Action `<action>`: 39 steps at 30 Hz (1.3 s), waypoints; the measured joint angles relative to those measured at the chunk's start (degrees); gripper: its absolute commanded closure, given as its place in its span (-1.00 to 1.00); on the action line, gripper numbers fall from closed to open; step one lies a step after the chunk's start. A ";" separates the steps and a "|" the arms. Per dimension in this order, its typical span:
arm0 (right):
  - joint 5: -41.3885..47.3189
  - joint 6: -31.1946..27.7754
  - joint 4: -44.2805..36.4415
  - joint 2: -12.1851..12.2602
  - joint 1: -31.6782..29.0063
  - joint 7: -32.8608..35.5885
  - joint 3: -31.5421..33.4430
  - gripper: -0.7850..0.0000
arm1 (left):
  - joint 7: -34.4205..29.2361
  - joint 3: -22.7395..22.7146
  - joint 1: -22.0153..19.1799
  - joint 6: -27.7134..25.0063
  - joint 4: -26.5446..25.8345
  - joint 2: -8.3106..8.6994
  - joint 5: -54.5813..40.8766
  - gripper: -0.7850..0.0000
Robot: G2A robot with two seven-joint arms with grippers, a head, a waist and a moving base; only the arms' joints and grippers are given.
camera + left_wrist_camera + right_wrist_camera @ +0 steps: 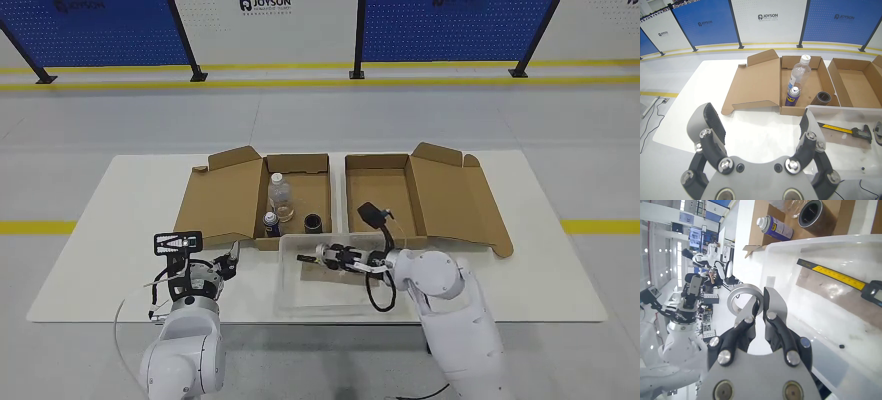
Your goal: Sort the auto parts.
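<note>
My right gripper (761,303) is shut on the rim of a silver metal ring (745,288). It holds the ring above the left end of a clear plastic bin (810,240). A yellow and black caliper (838,277) lies on the bin's floor. From the top view the right gripper (322,258) hangs over the bin (290,290). My left gripper (761,121) is open with nothing between its fingers. It hovers over bare white table left of the bin (838,108), near the front edge (225,268).
The left cardboard box (300,165) holds a clear water bottle (799,73), a blue spray can (792,96) and a dark hollow cylinder (821,98). The right cardboard box (385,200) has a bare floor. Both boxes' flaps lie open outward.
</note>
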 measured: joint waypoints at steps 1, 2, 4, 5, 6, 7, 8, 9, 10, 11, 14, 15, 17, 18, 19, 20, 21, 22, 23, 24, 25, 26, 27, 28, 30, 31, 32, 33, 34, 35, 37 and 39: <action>-0.81 0.23 -0.15 0.08 0.25 -0.21 -0.30 1.00 | 0.00 0.00 0.00 0.00 0.00 0.00 0.00 -1.00; -2.00 0.64 -0.37 0.20 0.64 -0.57 -0.65 1.00 | 0.00 0.00 0.00 0.00 0.00 0.00 0.00 -1.00; -4.43 1.60 -0.88 0.41 1.43 -1.31 -1.10 1.00 | 0.00 0.00 0.00 0.00 0.00 0.00 0.00 -1.00; -6.46 2.43 -1.46 0.56 2.06 -2.30 -1.18 1.00 | 0.00 0.00 0.00 0.00 0.00 0.00 0.00 -1.00; -8.20 3.12 -1.95 0.69 2.51 -3.32 -1.16 1.00 | 0.00 0.00 0.00 0.00 0.00 0.00 0.00 -1.00; -9.96 3.78 -2.39 0.81 3.00 -4.19 -1.14 1.00 | 0.00 0.00 0.00 0.00 0.00 0.00 0.00 -1.00; -12.04 4.55 -2.88 0.98 3.78 -5.01 -0.99 1.00 | 0.00 0.00 0.00 0.00 0.00 0.00 0.00 -1.00; -13.48 5.07 -3.07 1.11 4.46 -5.47 -0.74 1.00 | 0.00 0.00 0.00 0.00 0.00 0.00 0.00 -1.00; -14.98 5.63 -3.05 1.26 5.21 -5.77 -0.40 1.00 | 0.00 0.00 0.00 0.00 0.00 0.00 0.00 -1.00; -17.00 6.43 -2.71 1.46 6.35 -5.99 0.07 1.00 | 0.00 0.00 0.00 0.00 0.00 0.00 0.00 -1.00; -22.14 8.20 -0.62 1.90 9.67 -6.70 1.00 1.00 | 0.00 0.00 0.00 0.00 0.00 0.00 0.00 -1.00; -23.14 8.69 0.46 1.99 10.76 -6.74 1.24 1.00 | 0.00 0.00 0.00 0.00 0.00 0.00 0.00 -1.00; -25.23 9.76 3.78 2.18 13.47 -6.50 1.71 1.00 | 0.00 0.00 0.00 0.00 0.00 0.00 0.00 -1.00; -26.10 10.17 5.44 2.26 14.70 -6.35 1.85 1.00 | 0.00 0.00 0.00 0.00 0.00 0.00 0.00 -1.00; -27.23 10.62 7.24 2.34 15.92 -6.15 1.87 1.00 | 0.00 0.00 0.00 0.00 0.00 0.00 0.00 -1.00; -28.80 11.23 9.76 2.43 17.53 -5.64 1.73 1.00 | 0.00 0.00 0.00 0.00 0.00 0.00 0.00 -1.00; -29.38 11.65 11.73 2.45 18.71 -5.18 1.66 1.00 | 0.00 0.00 0.00 0.00 0.00 0.00 0.00 -1.00; -29.65 11.95 13.76 2.47 19.87 -4.76 1.59 1.00 | 0.00 0.00 0.00 0.00 0.00 0.00 0.00 -1.00; -30.64 12.18 16.60 2.53 21.42 -4.21 1.29 1.00 | 0.00 0.00 0.00 0.00 0.00 0.00 0.00 -1.00; -31.97 12.32 18.83 2.58 22.61 -3.72 0.91 1.00 | 0.00 0.00 0.00 0.00 0.00 0.00 0.00 -1.00; -33.27 12.45 21.03 2.61 23.79 -3.21 0.53 1.00 | 0.00 0.00 0.00 0.00 0.00 0.00 0.00 -1.00; -34.00 12.49 23.78 2.57 25.21 -2.72 0.19 1.00 | 0.00 0.00 0.00 0.00 0.00 0.00 0.00 -1.00; -33.89 12.47 25.73 2.54 26.14 -2.61 -0.10 1.00 | 0.00 0.00 0.00 0.00 0.00 0.00 0.00 -1.00; -34.00 12.44 27.57 2.52 26.96 -2.54 -0.56 1.00 | 0.00 0.00 0.00 0.00 0.00 0.00 0.00 -1.00; -36.15 12.59 31.67 2.45 28.70 -1.99 -1.60 1.00 | 0.00 0.00 0.00 0.00 0.00 0.00 0.00 -1.00; -36.81 12.62 33.43 2.42 29.39 -1.78 -1.85 1.00 | 0.00 0.00 0.00 0.00 0.00 0.00 0.00 -1.00; -36.92 12.61 35.62 2.34 30.18 -1.70 -2.08 1.00 | 0.00 0.00 0.00 0.00 0.00 0.00 0.00 -1.00; -36.70 12.55 37.12 2.26 30.64 -1.74 -2.25 1.00 | 0.00 0.00 0.00 0.00 0.00 0.00 0.00 -1.00; -36.58 12.54 38.54 2.19 31.04 -1.79 -2.45 1.00 | 0.00 0.00 0.00 0.00 0.00 0.00 0.00 -1.00; -36.34 12.62 40.28 2.09 31.51 -1.89 -2.64 1.00 | 0.00 0.00 0.00 0.00 0.00 0.00 0.00 -1.00; -35.75 12.37 42.66 1.97 32.19 -2.14 -2.82 1.00 | 0.00 0.00 0.00 0.00 0.00 0.00 0.00 -1.00; -35.59 11.61 45.09 1.77 32.92 -2.28 -3.48 1.00 | 0.00 0.00 0.00 0.00 0.00 0.00 0.00 -1.00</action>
